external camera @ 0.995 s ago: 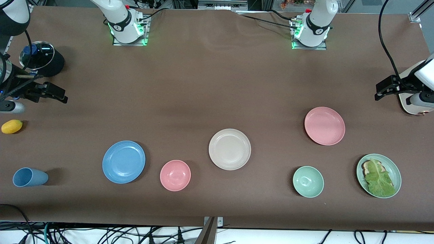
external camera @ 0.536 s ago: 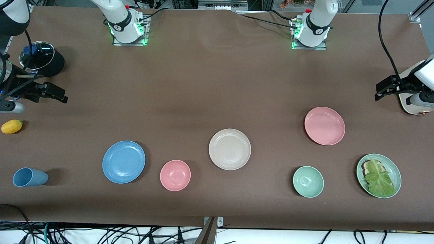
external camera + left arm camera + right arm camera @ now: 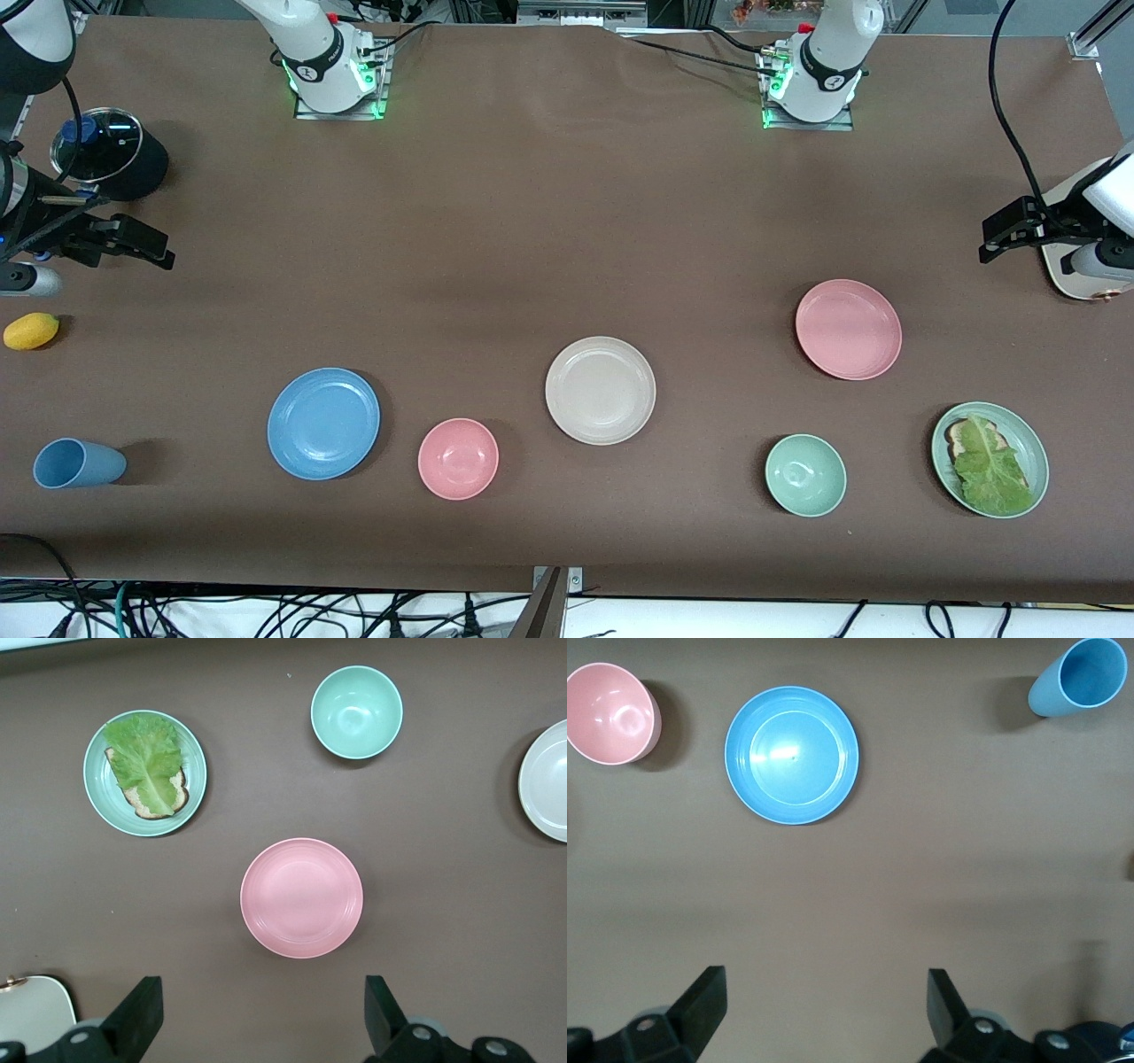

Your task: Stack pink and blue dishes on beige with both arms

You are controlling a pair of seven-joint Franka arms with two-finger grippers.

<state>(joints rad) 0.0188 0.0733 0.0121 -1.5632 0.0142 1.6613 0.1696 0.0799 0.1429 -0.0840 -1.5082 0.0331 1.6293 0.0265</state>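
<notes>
The beige plate [image 3: 601,390] lay bare near the middle of the desk, toward the front-camera edge, so you had not yet begun stacking. The pink plate [image 3: 848,329] sat flat toward the left arm's end, a little farther from the camera than the beige one and well apart from it. The blue plate [image 3: 323,424] sat flat toward the right arm's end, slightly nearer the camera edge, with the pink bowl [image 3: 458,458] between it and the beige plate.

Your left gripper [image 3: 997,241] hung over the left arm's end of the desk, jaws spread wide and holding nothing; in its wrist view the pink plate [image 3: 301,896] lay just ahead of the fingers [image 3: 142,1014]. Your right gripper [image 3: 142,245] hung over the right arm's end, also spread wide and empty, with the blue plate [image 3: 791,754] ahead of it in its wrist view.

I judged this the approach step. Next you would need to bring each gripper down to its own plate's rim and pinch it there, since flat plates offer little else. Mind the pink bowl on the blue plate's path, and set one plate down before the other so the arms don't meet over the beige plate.

Outward lay a green bowl [image 3: 805,475], a lettuce plate [image 3: 990,459], a blue cup [image 3: 78,463] standing upright, a lemon [image 3: 31,330] and a lidded pot [image 3: 111,152].
</notes>
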